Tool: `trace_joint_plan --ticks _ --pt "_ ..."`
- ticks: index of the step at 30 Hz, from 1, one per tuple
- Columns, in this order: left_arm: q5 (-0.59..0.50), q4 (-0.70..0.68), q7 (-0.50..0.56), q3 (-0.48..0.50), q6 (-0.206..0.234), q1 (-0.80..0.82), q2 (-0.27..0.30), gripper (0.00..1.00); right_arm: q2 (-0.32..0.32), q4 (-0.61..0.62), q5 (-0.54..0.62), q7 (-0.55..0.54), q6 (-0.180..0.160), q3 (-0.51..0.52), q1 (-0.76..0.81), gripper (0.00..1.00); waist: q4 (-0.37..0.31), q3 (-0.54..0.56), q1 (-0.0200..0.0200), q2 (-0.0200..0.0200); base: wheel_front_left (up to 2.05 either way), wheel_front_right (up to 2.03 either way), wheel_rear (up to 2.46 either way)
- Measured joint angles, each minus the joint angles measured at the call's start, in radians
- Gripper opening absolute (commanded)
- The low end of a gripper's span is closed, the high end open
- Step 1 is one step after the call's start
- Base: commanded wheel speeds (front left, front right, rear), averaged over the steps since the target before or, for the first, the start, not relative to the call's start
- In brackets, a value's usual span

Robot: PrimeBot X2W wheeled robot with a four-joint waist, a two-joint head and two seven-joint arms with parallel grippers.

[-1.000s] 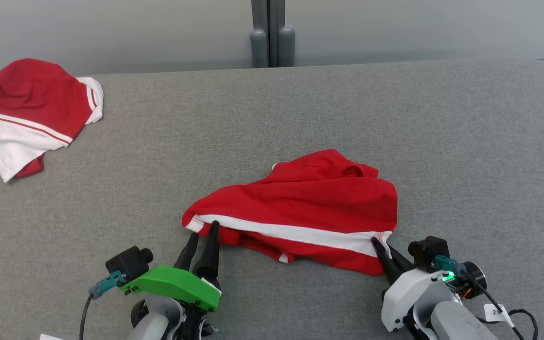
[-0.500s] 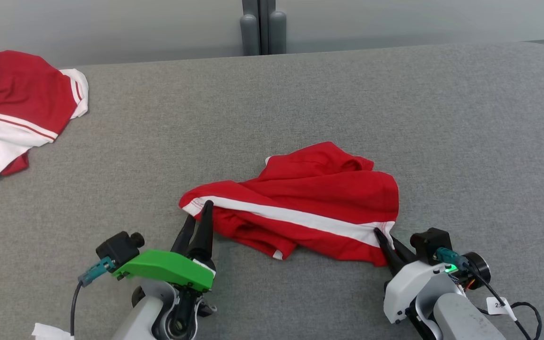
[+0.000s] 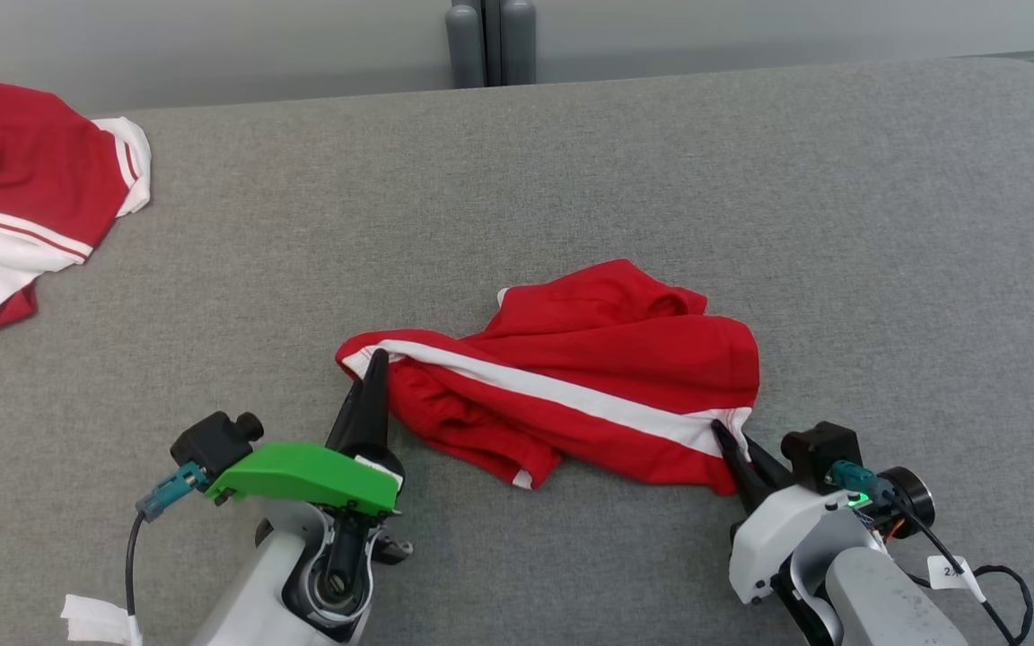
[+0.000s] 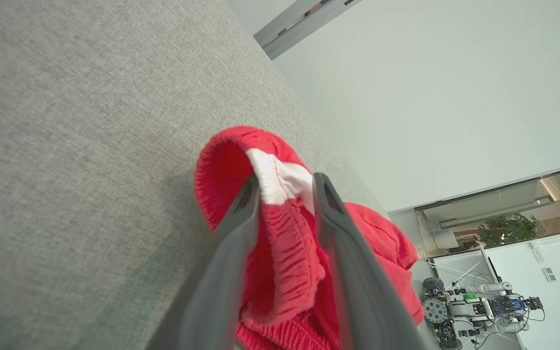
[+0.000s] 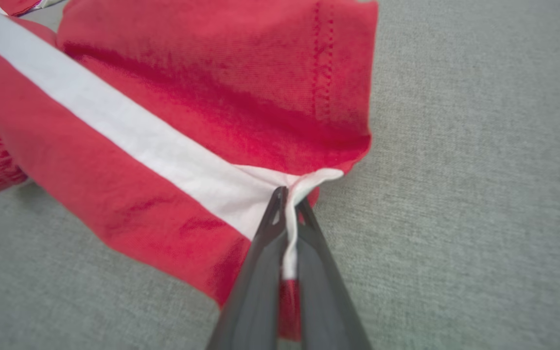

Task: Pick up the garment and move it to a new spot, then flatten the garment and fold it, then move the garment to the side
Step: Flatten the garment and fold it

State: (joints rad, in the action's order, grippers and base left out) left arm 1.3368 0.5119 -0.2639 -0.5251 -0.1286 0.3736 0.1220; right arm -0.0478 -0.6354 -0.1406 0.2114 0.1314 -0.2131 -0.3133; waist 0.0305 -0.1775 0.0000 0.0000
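Two corners gripped, little else: my left claw [image 3: 377,359] narrow, pinching garment [image 3: 607,368] at waistband end; my right claw [image 3: 722,432] clamped on white-stripe hem. Bulk lies crumpled on counter [image 3: 571,179], between claws. Judging: relocate, flatten, fold, side move all pending

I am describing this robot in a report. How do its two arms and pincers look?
Each pincer has two long, dark, tapering fingers. The left pincer has a bright green cover at its base; the right pincer has a white housing with a small green light. Each wrist carries a black camera, a teal connector and a black cable. A white tag hangs near the right wrist.
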Motion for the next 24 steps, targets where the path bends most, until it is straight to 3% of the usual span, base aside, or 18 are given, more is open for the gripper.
trace_joint_plan --ticks 4,11,18,24 --pt "0.028 0.005 0.0 -0.007 0.0 0.015 0.007 0.0 0.0 0.011 0.002 0.0 0.0 0.006 0.0 0.0 -0.006 -0.008 0.0 0.0 0.0 0.0 0.0" --pt "0.039 0.03 0.0 -0.034 0.0 0.047 0.027 0.0 0.0 0.031 0.008 0.002 0.0 0.021 -0.006 0.0 -0.02 -0.02 0.0 0.0 0.0 0.0 0.0" --pt "-0.03 0.023 0.0 -0.041 0.0 0.074 0.055 0.0 0.0 0.067 0.003 0.015 0.0 0.045 -0.013 0.0 -0.029 -0.015 0.0 0.0 0.0 0.0 0.0" --pt "-0.111 -0.074 0.0 -0.055 0.0 0.077 0.122 0.0 0.0 0.122 -0.036 0.023 0.0 0.065 -0.037 0.0 -0.032 0.019 0.0 0.0 0.0 0.0 0.0"
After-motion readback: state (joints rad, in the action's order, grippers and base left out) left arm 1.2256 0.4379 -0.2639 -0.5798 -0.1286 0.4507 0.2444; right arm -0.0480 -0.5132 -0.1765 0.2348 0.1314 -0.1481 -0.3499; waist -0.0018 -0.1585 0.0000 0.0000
